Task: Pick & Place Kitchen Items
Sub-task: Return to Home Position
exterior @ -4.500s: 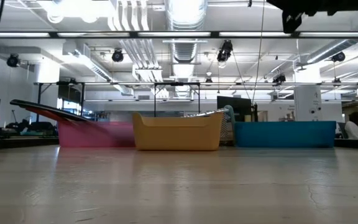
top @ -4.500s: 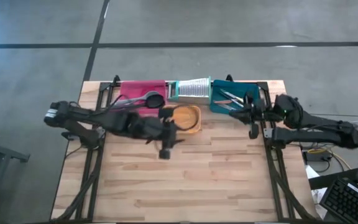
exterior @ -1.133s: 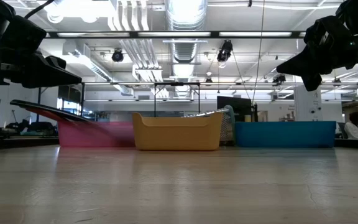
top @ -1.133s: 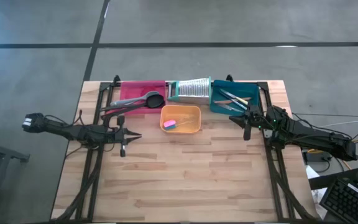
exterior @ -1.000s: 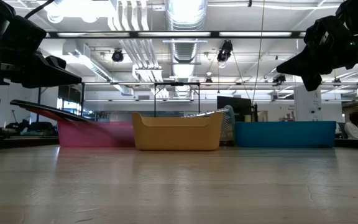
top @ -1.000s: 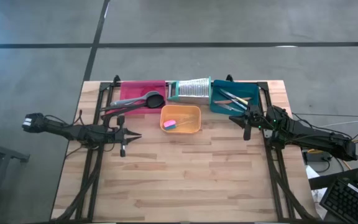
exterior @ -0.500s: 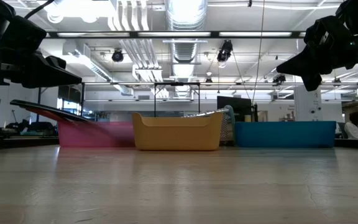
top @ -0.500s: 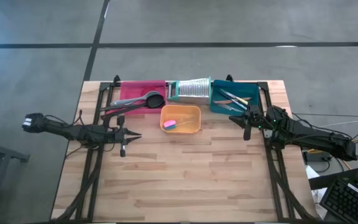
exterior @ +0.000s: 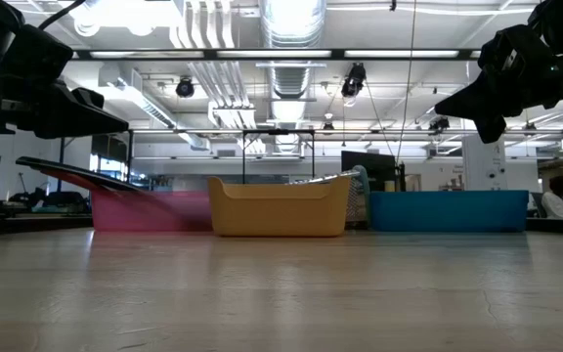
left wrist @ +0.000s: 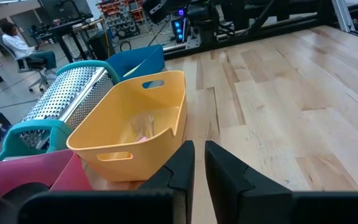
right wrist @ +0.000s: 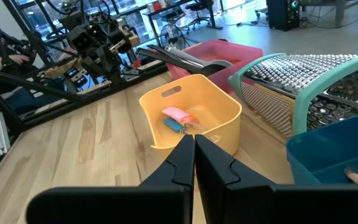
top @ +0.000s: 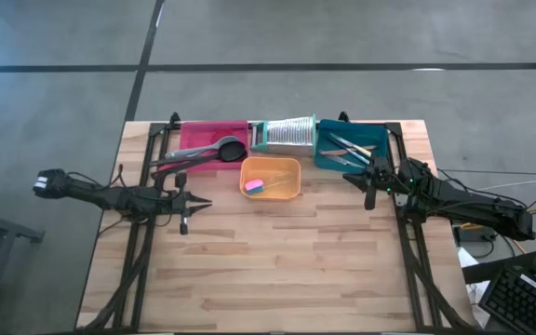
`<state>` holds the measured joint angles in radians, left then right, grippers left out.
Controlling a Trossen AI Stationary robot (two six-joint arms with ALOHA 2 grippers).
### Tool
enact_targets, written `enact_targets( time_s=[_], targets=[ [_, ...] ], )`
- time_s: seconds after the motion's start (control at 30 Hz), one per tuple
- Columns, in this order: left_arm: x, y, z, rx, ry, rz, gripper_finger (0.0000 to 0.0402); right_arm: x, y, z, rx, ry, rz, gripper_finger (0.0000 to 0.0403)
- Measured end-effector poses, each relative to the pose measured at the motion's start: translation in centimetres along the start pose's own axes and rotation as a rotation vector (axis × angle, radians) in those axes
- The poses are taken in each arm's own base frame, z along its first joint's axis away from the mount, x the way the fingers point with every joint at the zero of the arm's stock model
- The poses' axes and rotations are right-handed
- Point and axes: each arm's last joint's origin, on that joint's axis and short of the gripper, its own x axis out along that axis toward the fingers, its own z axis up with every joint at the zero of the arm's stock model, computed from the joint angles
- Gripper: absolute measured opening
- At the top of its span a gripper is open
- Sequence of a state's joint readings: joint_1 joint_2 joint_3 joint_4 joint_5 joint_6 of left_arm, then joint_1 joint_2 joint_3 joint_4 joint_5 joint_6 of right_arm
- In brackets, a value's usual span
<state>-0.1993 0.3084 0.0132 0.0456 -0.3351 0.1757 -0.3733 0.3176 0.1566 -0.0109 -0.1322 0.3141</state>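
**Both arms are settling home; the sorting is looking finished**

The jaws on your left arm (top: 110,195) are resting all but closed on nothing. Those on your right arm (top: 454,200) are pressing shut, also empty. The left arm was reaching over the yellow bin (top: 285,179) a few seconds ago and is now lying back near the tabletop's (top: 277,270) left edge. The right arm is waiting just in front of the teal bin (top: 380,135). Neither has been moving this past second. The pink spatula (right wrist: 176,113) is lying in the yellow bin, and the black spoon (top: 234,149) in the pink bin (top: 203,135). You are probably looking at a finished job.
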Motion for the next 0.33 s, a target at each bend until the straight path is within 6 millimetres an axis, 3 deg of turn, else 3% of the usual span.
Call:
enact_targets(
  time_s=[0.33],
  targets=[
    [0.0, 0.0, 0.0, 0.0, 0.0, 0.0, 0.0035, 0.0, 0.0, 0.0, 0.0, 0.0, 0.0, 0.0009]
  ],
)
